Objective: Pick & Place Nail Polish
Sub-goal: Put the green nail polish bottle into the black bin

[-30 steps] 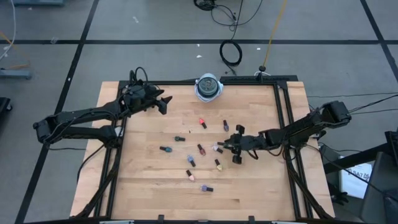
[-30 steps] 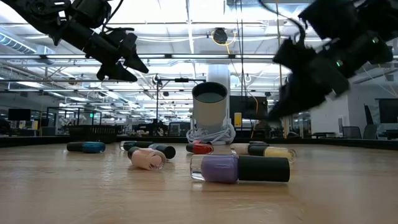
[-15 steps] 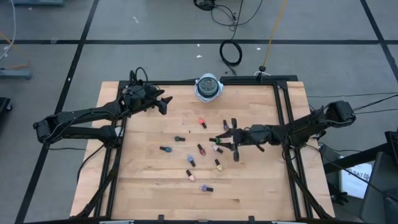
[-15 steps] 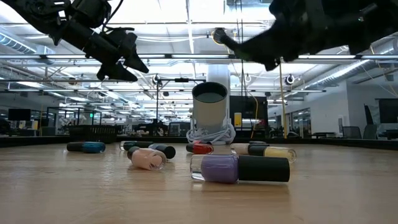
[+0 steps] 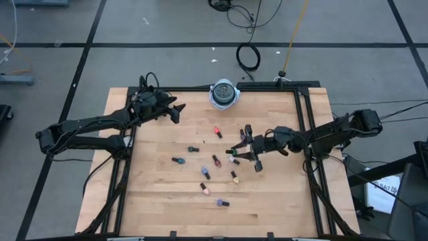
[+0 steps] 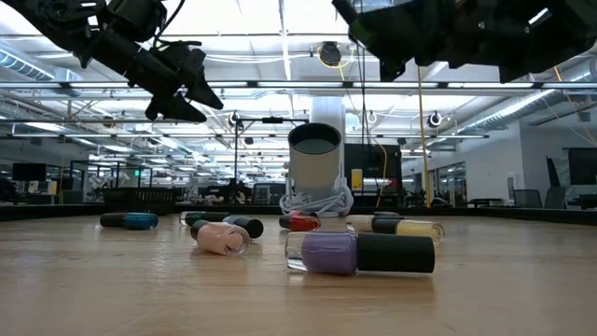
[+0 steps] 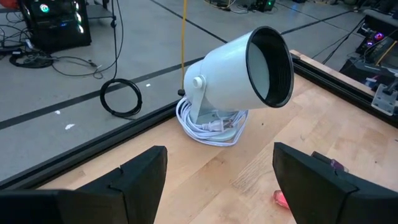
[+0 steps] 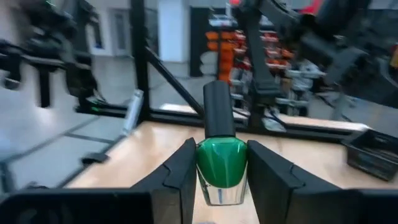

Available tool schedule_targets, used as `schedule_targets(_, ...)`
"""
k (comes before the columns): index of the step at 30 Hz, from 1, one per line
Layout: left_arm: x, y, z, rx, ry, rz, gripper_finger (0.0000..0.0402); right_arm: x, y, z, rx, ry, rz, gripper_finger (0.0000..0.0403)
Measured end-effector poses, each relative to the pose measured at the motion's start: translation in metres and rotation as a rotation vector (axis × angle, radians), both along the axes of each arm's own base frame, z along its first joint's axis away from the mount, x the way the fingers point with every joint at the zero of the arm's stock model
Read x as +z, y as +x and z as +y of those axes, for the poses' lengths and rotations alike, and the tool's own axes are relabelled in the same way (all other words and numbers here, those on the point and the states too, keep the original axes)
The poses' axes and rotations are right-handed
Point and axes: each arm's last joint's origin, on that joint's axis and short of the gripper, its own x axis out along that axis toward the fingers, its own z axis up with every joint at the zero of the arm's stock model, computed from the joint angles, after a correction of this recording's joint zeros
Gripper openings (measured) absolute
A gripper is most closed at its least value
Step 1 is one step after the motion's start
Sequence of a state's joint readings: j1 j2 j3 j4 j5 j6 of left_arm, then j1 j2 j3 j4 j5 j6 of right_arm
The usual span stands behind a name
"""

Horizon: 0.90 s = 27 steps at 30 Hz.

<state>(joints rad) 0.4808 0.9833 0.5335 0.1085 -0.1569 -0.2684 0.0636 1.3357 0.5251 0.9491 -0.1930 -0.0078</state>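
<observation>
Several tiny nail polish bottles lie on their sides mid-table, among them a red one (image 5: 218, 132), a blue one (image 5: 177, 161) and a purple one (image 6: 359, 253). My right gripper (image 5: 241, 150) hangs above them, shut on a green bottle (image 8: 222, 163) with a black cap (image 8: 219, 112). My left gripper (image 5: 175, 110) waits open at the far left, raised off the table and facing the white cup (image 7: 242, 74). My right gripper pinches the green bottle's glass body (image 8: 222, 171) between its two fingers (image 8: 184, 163), one on each opposite side. The fingers come in about level from the table's right. The bottle is held about level, cap pointing left, lifted clear of the table.
A white cup (image 5: 224, 94) on a coil of white cable stands at the far edge's middle. Black frame rails (image 5: 302, 127) run along the table's right and far edges. Bare wood lies at the near left (image 5: 154, 201).
My right gripper has risen from just above the bottles and tipped up from pointing down to about level, shifting a little toward the far edge. The green bottle has gone up with it. The left arm has kept still.
</observation>
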Motion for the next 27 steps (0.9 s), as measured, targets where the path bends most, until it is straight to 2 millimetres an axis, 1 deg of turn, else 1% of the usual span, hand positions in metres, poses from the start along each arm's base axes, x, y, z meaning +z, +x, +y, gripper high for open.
schedule_targets(4, 0.0, 0.0, 0.0, 0.0, 0.0, 0.0, 0.0283, 0.005, -0.002, 0.004, 0.117, 0.032, -0.043, 0.0104)
schedule_targets(10, 0.0, 0.0, 0.0, 0.0, 0.0, 0.0, 0.0283, 0.012, -0.006, 0.017, 0.351, 0.083, -0.083, 0.0104)
schedule_targets(14, 0.0, 0.0, 0.0, 0.0, 0.0, 0.0, 0.0283, 0.025, -0.013, 0.026, 0.511, 0.136, -0.184, 0.0104)
schedule_targets(16, 0.0, 0.0, 0.0, 0.0, 0.0, -0.001, 0.0283, 0.034, -0.018, 0.031, 0.569, 0.148, -0.266, 0.0104)
schedule_targets(21, 0.0, 0.0, 0.0, -0.001, 0.001, 0.0, 0.0283, 0.051, -0.032, 0.043, 0.642, 0.133, -0.481, 0.0104)
schedule_targets(27, 0.0, 0.0, 0.0, -0.001, 0.001, 0.0, 0.0283, 0.061, -0.035, 0.054, 0.638, 0.145, -0.537, 0.0104)
